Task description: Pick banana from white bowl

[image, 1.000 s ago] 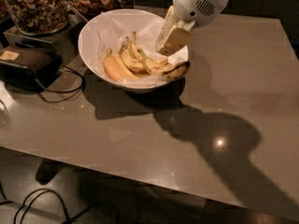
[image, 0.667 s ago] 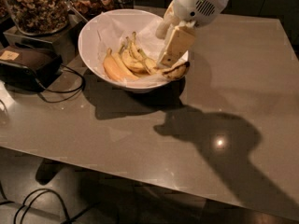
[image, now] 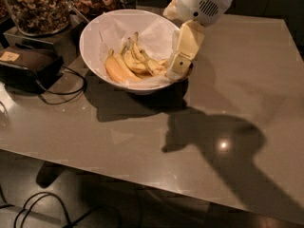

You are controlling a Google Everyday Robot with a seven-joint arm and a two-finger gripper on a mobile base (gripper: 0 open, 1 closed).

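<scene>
**A:** Near side first?
**B:** Dark floor (image: 142, 208) below the bench edge, with black cables (image: 40, 205) looped on it at the left.
**A:** Bench?
**B:** The bench (image: 95, 141) is grey-brown, smooth and slightly glossy. One light spot (image: 223, 145) sits inside a large shadow (image: 247, 165) across the right half.
**A:** Task items?
**B:** The white bowl (image: 92, 51) stands on the bench, left of centre, lined with white paper (image: 152, 32). The banana (image: 156, 68) lies inside it toward the right rim, speckled, with the other bananas (image: 118, 69) just to its left.
**A:** Tool?
**B:** The tool (image: 179, 70) hangs from the white arm (image: 202, 1), tilted down over the bowl's right rim, right at the banana's end. It's spread, not pinching.
**A:** Further back?
**B:** A black box (image: 28, 63) sits on the left with its cord (image: 71, 87) trailing toward the bowl. Behind it are glass jars (image: 35, 6) of nuts, and the room beyond is dark.
</scene>
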